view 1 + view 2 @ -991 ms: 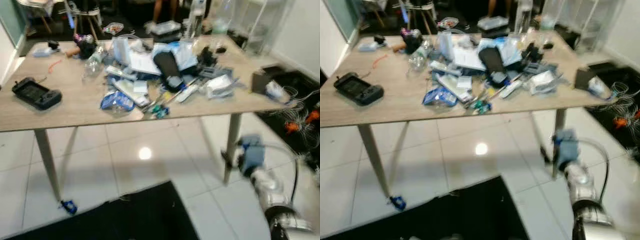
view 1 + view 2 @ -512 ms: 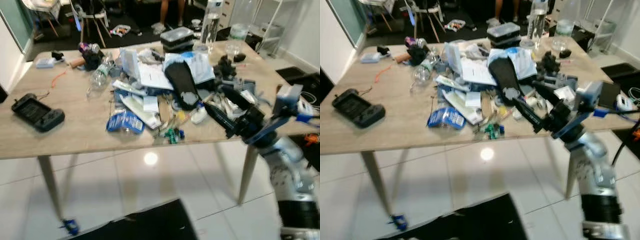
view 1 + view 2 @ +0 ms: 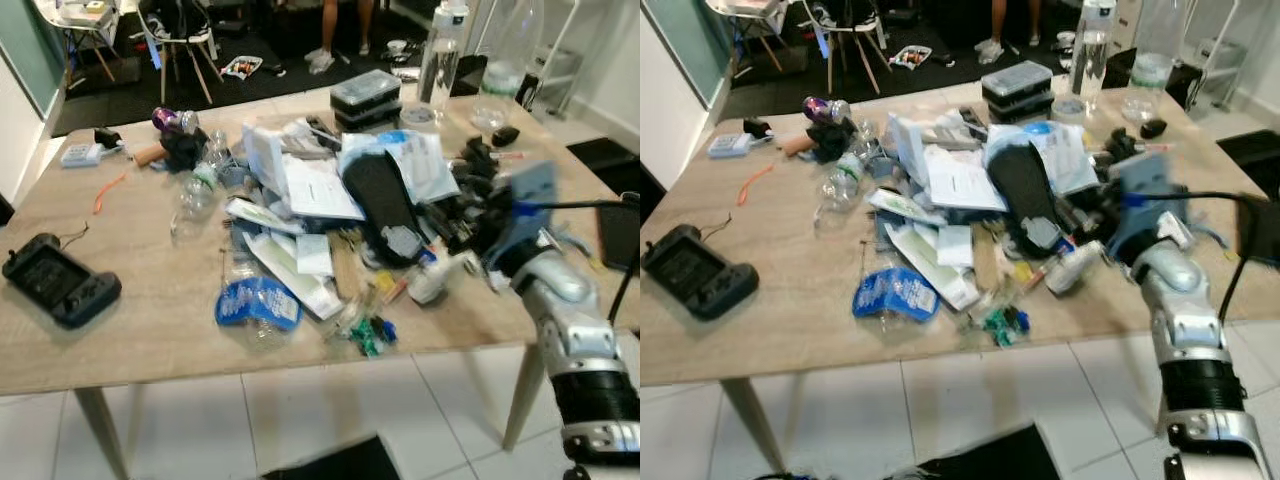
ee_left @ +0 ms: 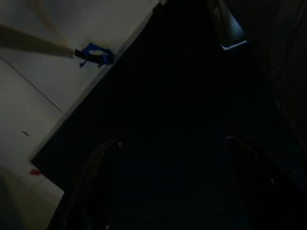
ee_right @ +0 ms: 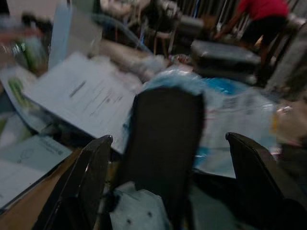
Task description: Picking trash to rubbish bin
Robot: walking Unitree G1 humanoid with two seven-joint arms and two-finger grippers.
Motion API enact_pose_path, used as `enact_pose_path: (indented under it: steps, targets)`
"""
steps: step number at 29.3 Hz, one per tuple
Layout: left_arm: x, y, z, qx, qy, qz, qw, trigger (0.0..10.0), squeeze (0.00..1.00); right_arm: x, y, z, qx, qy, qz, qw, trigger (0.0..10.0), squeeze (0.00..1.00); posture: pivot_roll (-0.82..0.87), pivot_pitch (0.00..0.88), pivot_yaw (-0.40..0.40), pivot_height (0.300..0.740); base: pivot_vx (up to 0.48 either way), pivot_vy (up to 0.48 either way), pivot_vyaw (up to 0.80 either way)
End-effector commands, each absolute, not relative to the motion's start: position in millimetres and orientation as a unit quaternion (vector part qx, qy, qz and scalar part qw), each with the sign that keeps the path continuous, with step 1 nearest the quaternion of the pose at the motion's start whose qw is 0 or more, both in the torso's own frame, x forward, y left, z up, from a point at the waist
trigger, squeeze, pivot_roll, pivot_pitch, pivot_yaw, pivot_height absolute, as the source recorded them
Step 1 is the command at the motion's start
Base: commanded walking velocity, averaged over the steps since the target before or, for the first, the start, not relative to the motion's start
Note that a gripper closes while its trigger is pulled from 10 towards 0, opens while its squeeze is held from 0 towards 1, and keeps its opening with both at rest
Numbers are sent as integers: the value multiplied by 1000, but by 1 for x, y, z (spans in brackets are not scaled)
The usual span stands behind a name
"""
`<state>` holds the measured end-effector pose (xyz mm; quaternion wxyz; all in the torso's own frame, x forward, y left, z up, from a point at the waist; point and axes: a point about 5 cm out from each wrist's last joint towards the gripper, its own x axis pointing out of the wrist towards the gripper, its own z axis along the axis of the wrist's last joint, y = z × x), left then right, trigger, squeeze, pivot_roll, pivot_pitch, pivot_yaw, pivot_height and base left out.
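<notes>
A heap of trash covers the middle of the wooden table (image 3: pixel 130 340): papers (image 3: pixel 312 187), a long black sole-shaped piece (image 3: pixel 375 200), a clear plastic package with a blue card (image 3: pixel 256 306), a clear bottle (image 3: pixel 196 190) and a green wrapper (image 3: pixel 366 332). My right gripper (image 3: pixel 452 216) is over the table's right side, above the heap. In the right wrist view it (image 5: pixel 168 140) is open, with the black piece (image 5: pixel 165 129) straight ahead between its fingers (image 5: pixel 88 177). My left gripper (image 4: pixel 172 142) hangs open over a black floor mat (image 4: pixel 182 96).
A black game controller (image 3: pixel 56 286) lies near the table's left front. Stacked dark boxes (image 3: pixel 365 96) and tall water bottles (image 3: pixel 440 50) stand at the far edge. Chairs (image 3: pixel 175 35) and a person's legs (image 3: pixel 340 15) are beyond the table. A white tube (image 3: pixel 436 280) lies by my right wrist.
The camera has come closer to the table. My right arm rose from below the table's edge and now reaches over the top, above the heap.
</notes>
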<state>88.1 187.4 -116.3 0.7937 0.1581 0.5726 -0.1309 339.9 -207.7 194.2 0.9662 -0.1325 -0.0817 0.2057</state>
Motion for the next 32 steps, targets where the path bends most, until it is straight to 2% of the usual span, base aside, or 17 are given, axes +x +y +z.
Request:
enact_pose_path:
  steps: [1,4,12,13,14,16,17,19,21,25,26,30,32]
  targets:
    - [84,181,-118,153,576,-141,791,10000,0,343,-220,193,-152,-71,162,972,10000,0,-62,90,41,740,304,0,0]
    - [84,181,-118,144,576,-135,793,10000,0,348,-242,188,-177,-33,88,980,10000,0,-62,90,41,740,174,0,0]
    - [83,181,-118,149,577,-140,791,10000,0,346,-254,175,-179,15,57,982,10000,0,-69,96,41,740,0,0,0]
    - [83,180,-118,150,578,-142,790,10000,0,343,-253,169,-154,28,71,985,10000,565,-69,96,41,740,0,0,0]
    - [83,180,-118,151,577,-144,789,10000,0,342,-252,168,-142,24,77,987,10000,1000,-69,96,41,740,0,0,0]
    - [83,180,-118,152,577,-145,789,10000,0,341,-248,168,-128,17,91,988,10000,1000,-72,101,42,740,0,0,0]
    - [83,181,-118,154,577,-148,788,10000,0,340,-235,174,-92,-14,126,988,10000,1000,-72,101,42,740,0,0,0]
    - [83,181,-118,156,577,-149,788,10000,0,339,-229,179,-57,-35,141,988,10000,1000,-72,101,42,740,0,0,0]
    - [83,181,-118,158,577,-150,788,10000,0,341,-230,177,-50,-23,133,990,10000,1000,-72,101,42,740,0,0,0]
    - [83,181,-118,159,577,-151,787,10000,0,339,-228,149,-101,72,139,983,10000,1000,-71,103,43,740,0,0,0]
    - [83,181,-118,159,577,-151,787,10000,0,339,-230,142,-96,95,127,983,10000,0,-71,103,43,740,0,0,0]
    - [81,180,-118,159,578,-154,785,10000,0,338,-238,131,-52,131,79,987,10000,0,-72,103,39,740,0,0,0]
    - [81,180,-118,159,578,-155,785,10000,0,338,-237,133,-48,125,82,988,10000,0,-73,104,40,740,0,0,0]
